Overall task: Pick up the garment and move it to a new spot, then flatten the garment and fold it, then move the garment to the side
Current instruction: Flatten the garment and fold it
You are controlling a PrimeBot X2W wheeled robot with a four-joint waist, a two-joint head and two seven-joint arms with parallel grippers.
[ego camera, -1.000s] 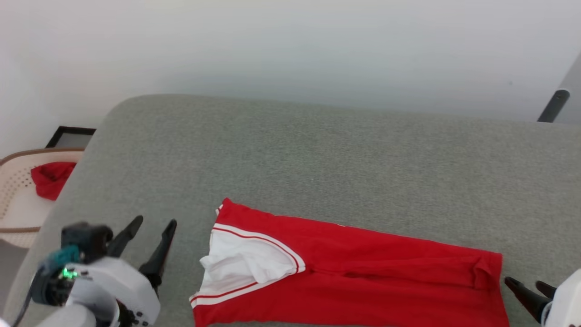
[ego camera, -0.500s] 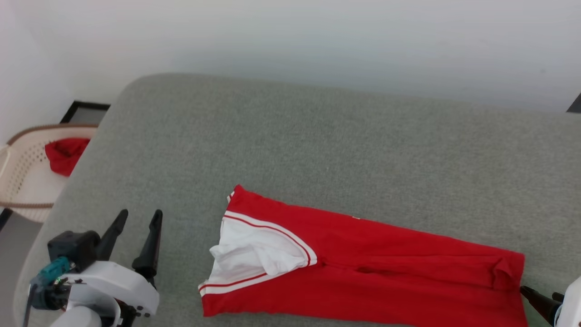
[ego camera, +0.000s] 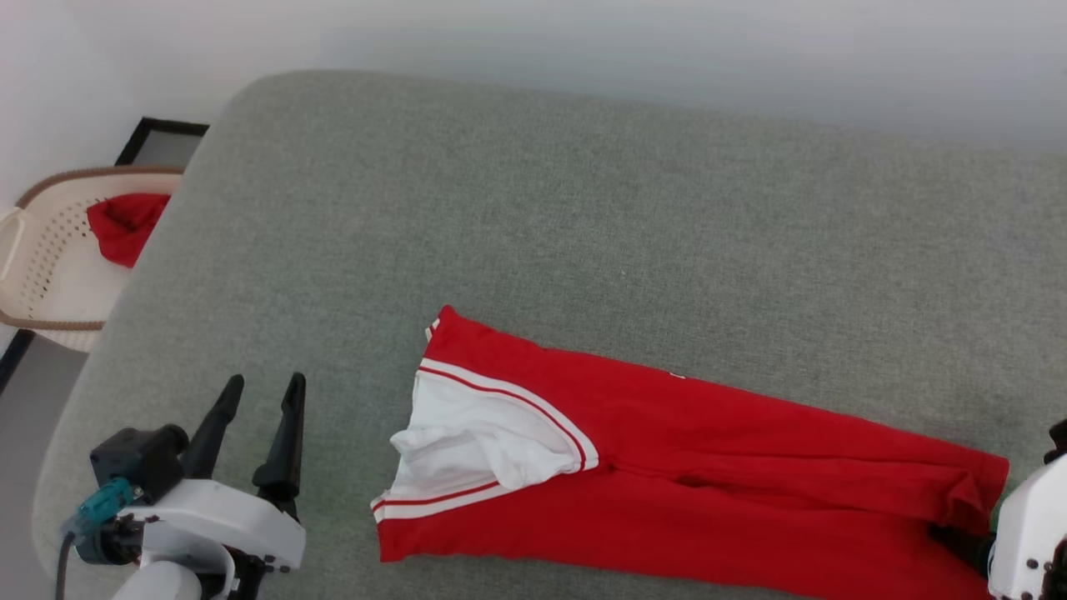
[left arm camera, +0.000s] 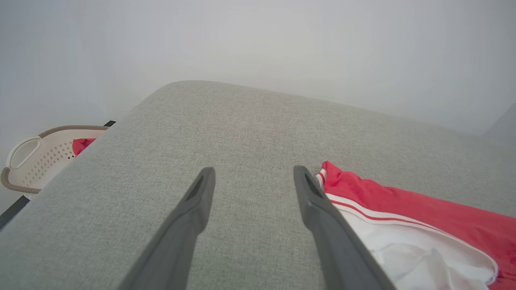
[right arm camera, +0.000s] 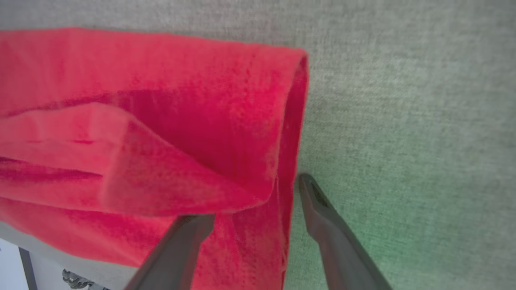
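The garment (ego camera: 708, 467) lies on the grey cushion (ego camera: 583, 208), folded into a long red strip with a white sleeve (ego camera: 475, 442) and striped trim at its left end. My left gripper (ego camera: 265, 382) hovers open left of that sleeve, not touching it; in the left wrist view its fingers (left arm camera: 254, 171) are spread over bare cushion, with the garment (left arm camera: 403, 209) to their right. My right gripper (right arm camera: 253, 199) is open at the right end of the garment (right arm camera: 161, 121). One finger is over the red cloth, the other on the cushion beside the hem. Its white housing (ego camera: 1029, 533) sits at the lower right.
A beige perforated basket (ego camera: 50, 242) holding a small red cloth (ego camera: 125, 225) stands on the floor off the cushion's left edge. A pale wall runs behind the cushion. The cushion's rounded left edge (ego camera: 100, 333) drops to the floor near my left arm.
The head view has tilted down, so the whole scene sits higher in it. My right gripper has closed in on the garment's right end, its fingers now partly hidden by the cloth.
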